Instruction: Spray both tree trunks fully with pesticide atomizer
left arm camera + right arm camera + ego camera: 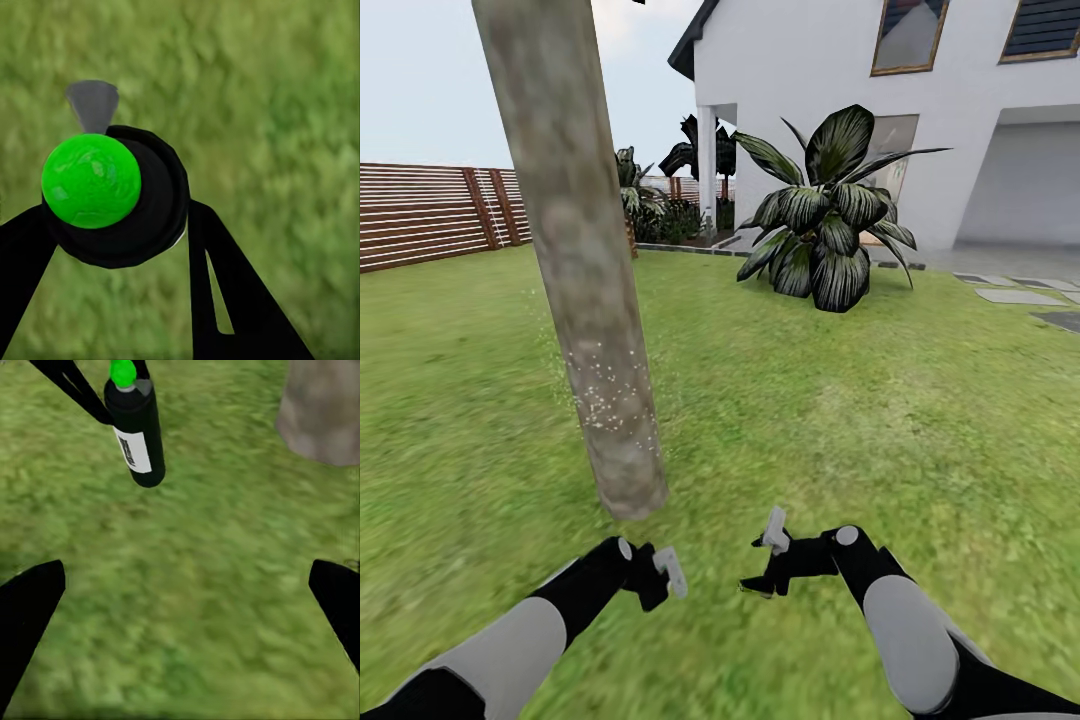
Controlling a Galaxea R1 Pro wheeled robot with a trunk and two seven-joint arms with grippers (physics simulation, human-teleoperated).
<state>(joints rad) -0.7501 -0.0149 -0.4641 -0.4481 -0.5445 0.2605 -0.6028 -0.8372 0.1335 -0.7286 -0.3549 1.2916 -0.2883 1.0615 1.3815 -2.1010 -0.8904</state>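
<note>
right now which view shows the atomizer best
The right wrist view: the pesticide atomizer shows side-on, black body, white label, green top. The left wrist view shows only its green top end-on, held between the left gripper's fingers.

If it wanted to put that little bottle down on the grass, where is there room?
Plenty of open grass lies between the tree trunk and the big dark-leaved plant, and between trunk and fence. It is tight only at the trunk's foot, where the left fingers hold the pesticide atomizer.
</note>
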